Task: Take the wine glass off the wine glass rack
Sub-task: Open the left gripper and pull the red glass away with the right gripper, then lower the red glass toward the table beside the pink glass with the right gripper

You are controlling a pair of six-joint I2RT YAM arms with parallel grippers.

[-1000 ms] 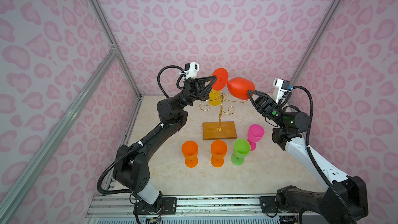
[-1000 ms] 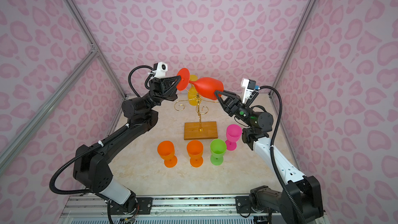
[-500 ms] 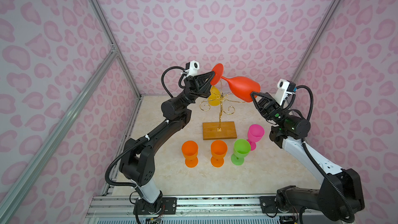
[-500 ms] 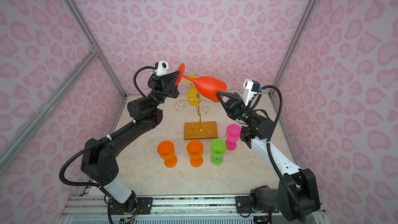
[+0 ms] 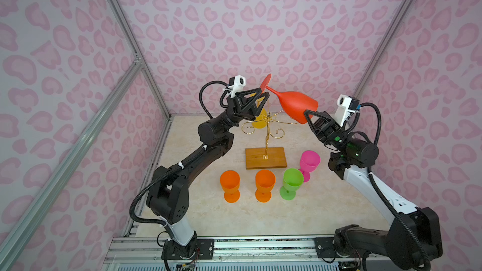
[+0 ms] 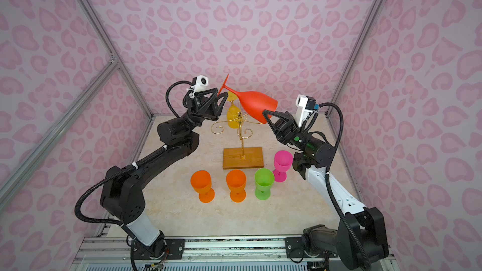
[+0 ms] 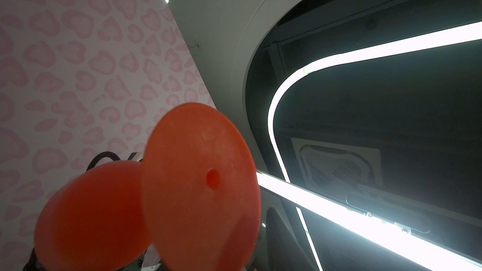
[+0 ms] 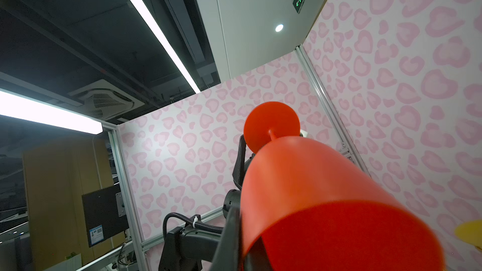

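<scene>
A red wine glass (image 5: 294,102) (image 6: 254,104) lies nearly level in the air above the wine glass rack (image 5: 266,126) (image 6: 242,139), with its foot toward the left arm. My right gripper (image 5: 306,114) (image 6: 264,112) is shut on the bowl's rim. In the right wrist view one finger lies outside the bowl (image 8: 313,191), and the other is hidden. My left gripper (image 5: 264,92) (image 6: 221,92) sits at the lower edge of the foot with its jaws apart. That foot (image 7: 200,178) takes up the lower middle of the left wrist view. A yellow glass (image 5: 258,122) hangs upside down on the rack.
Two orange goblets (image 5: 230,185) (image 5: 264,183), a green one (image 5: 292,182) and a pink one (image 5: 309,162) stand upright in front of the rack's wooden base (image 5: 265,158). Pink patterned walls with metal frame posts close in the back and both sides.
My right gripper has shut on the red glass's rim. My left gripper has opened at the foot. The glass has risen a little and swung, so its stem now shows.
</scene>
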